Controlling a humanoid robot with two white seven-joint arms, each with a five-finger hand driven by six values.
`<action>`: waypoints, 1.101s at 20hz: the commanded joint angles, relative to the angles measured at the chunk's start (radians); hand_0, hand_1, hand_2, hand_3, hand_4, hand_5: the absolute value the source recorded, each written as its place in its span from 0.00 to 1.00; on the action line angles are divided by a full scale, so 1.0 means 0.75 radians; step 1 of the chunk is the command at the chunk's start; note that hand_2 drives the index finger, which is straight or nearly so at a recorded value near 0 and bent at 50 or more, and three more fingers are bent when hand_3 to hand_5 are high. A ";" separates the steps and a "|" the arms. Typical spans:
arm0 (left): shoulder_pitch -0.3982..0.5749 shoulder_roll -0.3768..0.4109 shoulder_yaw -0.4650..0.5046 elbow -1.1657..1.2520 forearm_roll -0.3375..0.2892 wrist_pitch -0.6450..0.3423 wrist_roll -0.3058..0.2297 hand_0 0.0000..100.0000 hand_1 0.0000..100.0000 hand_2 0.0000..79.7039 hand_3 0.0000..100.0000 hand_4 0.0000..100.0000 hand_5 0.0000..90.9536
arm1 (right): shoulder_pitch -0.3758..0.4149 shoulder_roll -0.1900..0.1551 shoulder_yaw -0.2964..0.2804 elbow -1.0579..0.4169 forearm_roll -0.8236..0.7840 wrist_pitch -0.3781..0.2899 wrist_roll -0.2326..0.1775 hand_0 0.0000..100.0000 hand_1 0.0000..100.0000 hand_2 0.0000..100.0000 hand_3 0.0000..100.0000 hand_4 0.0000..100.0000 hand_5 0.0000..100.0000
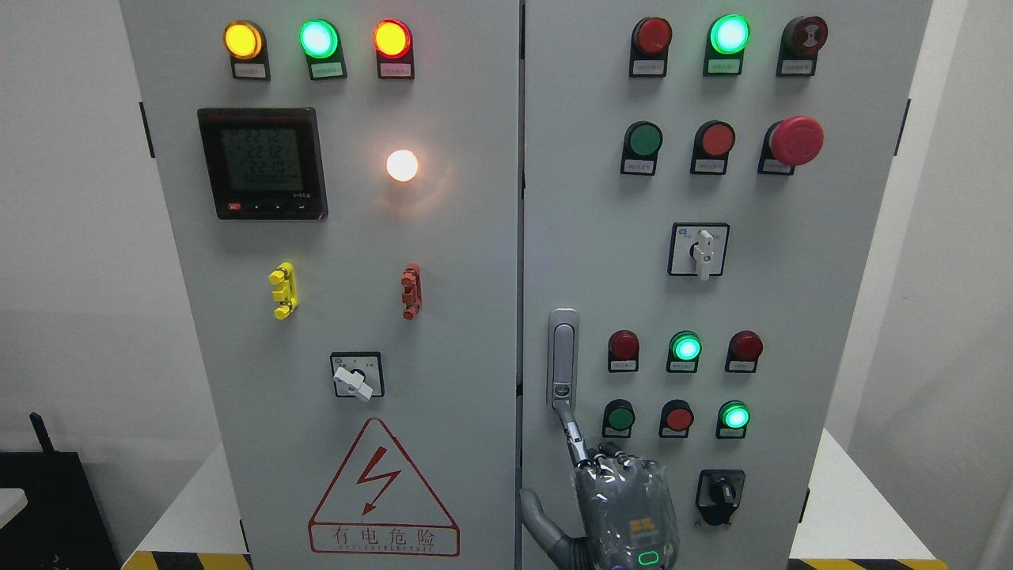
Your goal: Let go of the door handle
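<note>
Head view has the door handle sitting on the left edge of the right cabinet door, a slim silver vertical handle just right of the seam between the two doors. One robot hand comes up from the bottom edge right under it, index finger stretched up with its tip touching the bottom end of the handle, the other fingers curled in at the knuckles, thumb sticking out to the left; it isn't gripping anything. It belongs to the right arm, though it enters about mid-frame. Right of the handle are two rows of red and green buttons, with a black rotary switch lower down and a white selector switch above. Further up there's a red emergency stop mushroom button. The left cabinet door carries a digital meter and a high-voltage warning triangle.
</note>
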 commanded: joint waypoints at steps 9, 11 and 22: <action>-0.004 0.000 0.002 0.012 0.000 0.001 0.000 0.12 0.39 0.00 0.00 0.00 0.00 | 0.000 0.002 -0.005 0.006 0.002 0.005 0.009 0.33 0.26 0.00 0.94 0.84 0.98; -0.004 0.000 0.002 0.012 0.000 -0.001 0.000 0.12 0.39 0.00 0.00 0.00 0.00 | 0.000 0.002 -0.005 0.006 0.002 0.005 0.011 0.33 0.26 0.00 0.94 0.84 0.98; -0.004 0.000 0.002 0.012 0.000 -0.001 0.000 0.12 0.39 0.00 0.00 0.00 0.00 | 0.000 0.002 -0.005 0.004 0.008 0.016 0.035 0.33 0.26 0.00 0.95 0.84 0.98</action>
